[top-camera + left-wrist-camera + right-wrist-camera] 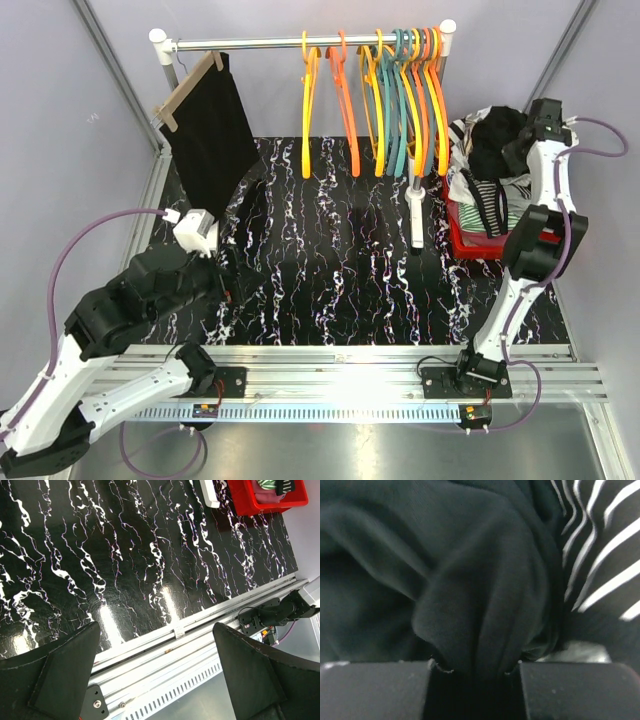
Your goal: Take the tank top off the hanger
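A black tank top (210,140) hangs on a wooden hanger (185,90) at the left end of the rail. My left gripper (226,272) is open and empty, high over the table's middle left, well below the tank top; in the left wrist view (155,630) its jaws stand wide apart over the front rail. My right gripper (513,140) is at the red basket (462,240), shut on a fold of another black garment (480,605) there, with the cloth bunched between its fingers (375,690).
Several orange and teal empty hangers (400,100) hang on the rail (300,42). The red basket holds a striped garment (485,200). A white post (417,215) stands on the black marbled table (330,250). The aluminium frame (340,355) runs along the front.
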Controlling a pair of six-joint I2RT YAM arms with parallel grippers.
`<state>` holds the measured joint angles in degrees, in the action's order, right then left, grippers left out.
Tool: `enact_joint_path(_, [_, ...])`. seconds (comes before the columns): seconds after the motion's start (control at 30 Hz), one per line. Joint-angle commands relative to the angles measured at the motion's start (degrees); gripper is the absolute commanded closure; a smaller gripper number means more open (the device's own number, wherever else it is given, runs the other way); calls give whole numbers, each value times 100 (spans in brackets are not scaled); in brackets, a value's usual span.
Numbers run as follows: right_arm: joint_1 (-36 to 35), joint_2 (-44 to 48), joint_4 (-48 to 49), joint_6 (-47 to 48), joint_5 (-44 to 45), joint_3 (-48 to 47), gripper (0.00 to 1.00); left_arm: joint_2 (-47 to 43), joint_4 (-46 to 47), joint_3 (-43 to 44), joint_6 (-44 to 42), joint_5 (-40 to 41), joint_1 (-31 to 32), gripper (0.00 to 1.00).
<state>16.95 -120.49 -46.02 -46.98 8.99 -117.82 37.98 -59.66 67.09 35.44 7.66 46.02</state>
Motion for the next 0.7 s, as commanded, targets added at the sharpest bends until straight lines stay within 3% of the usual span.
enact_joint_path(0.0, [19, -413, -1373, 416, 727, -504, 100, 43, 446, -47, 51, -124, 12, 1])
enact_joint_path(0.07, [19, -730, -1559, 610, 499, -549, 83, 139, 525, -29, -2, -168, 12, 1])
enact_joint_path(0.13, [19, -871, -1638, 830, 200, -549, 75, 210, 578, -12, -63, -203, 12, 1])
enact_joint_path(0.17, [19, -871, -1647, 866, 138, -532, 62, 271, 587, 14, -81, -221, 12, 1])
enact_joint_path(0.23, [19, -793, -1682, 980, 129, -575, 46, 324, 613, 23, -134, -265, 12, 1])
enact_joint_path(0.27, [19, -749, -1691, 1024, 129, -662, 32, 333, 613, 23, -134, -283, 12, 1])
enact_joint_path(0.33, [19, -529, -1700, 1191, 129, -908, 20, 325, 648, 23, -160, -300, 21, 1])
enact_joint_path(0.4, [19, -241, -1708, 1314, 94, -1093, 1, 316, 657, 32, -178, -309, 12, 1])
enact_joint_path(0.53, [19, 253, -1875, 1402, -56, -1804, 0, 211, 640, 172, -248, -300, 12, 1])
enact_joint_path(0.67, [19, 920, -2007, 1490, -221, -1929, 0, 175, 561, 366, -301, -344, 12, 1])
